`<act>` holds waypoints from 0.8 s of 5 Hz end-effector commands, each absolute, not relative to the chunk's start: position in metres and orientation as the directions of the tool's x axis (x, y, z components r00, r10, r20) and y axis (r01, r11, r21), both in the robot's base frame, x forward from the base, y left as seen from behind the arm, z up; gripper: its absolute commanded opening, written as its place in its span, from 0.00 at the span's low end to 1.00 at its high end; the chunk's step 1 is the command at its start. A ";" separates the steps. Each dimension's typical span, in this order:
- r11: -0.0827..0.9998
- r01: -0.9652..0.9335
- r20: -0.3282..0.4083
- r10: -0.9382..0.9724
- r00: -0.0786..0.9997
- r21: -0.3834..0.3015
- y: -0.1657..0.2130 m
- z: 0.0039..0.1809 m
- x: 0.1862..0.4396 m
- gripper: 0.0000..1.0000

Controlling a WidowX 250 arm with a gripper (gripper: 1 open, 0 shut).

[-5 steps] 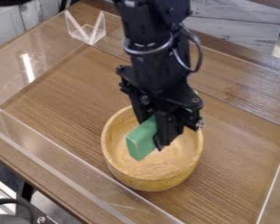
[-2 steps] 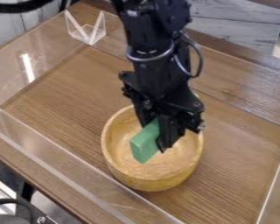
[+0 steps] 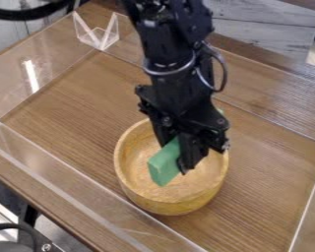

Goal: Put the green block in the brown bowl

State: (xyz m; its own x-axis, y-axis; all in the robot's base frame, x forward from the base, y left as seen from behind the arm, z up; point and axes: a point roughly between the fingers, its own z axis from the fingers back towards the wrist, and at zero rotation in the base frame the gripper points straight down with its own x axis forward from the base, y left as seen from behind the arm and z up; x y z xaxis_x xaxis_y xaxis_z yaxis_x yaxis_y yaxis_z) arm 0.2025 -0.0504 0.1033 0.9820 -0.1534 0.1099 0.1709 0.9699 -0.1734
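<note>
Jaws grip green block (image 3: pixel 167 162), now lower inside brown bowl (image 3: pixel 134 192).

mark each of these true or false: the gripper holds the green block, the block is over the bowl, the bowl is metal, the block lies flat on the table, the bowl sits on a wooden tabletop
1. The gripper holds the green block. True.
2. The block is over the brown bowl, low inside its rim. True.
3. The bowl is metal. False: it is light-brown wood.
4. The block lies flat on the table. False: it hangs tilted in the jaws above the bowl's inside.
5. The bowl sits on a wooden tabletop. True.
</note>
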 end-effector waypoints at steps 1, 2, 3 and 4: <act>0.969 0.174 0.141 -0.150 0.979 -0.175 -0.049 0.107 0.209 0.00; 0.969 0.173 0.140 -0.149 0.979 -0.178 -0.049 0.104 0.209 0.00; 0.968 0.171 0.137 -0.147 0.980 -0.183 -0.049 0.102 0.210 0.00; 0.967 0.170 0.133 -0.146 0.980 -0.188 -0.048 0.100 0.210 0.00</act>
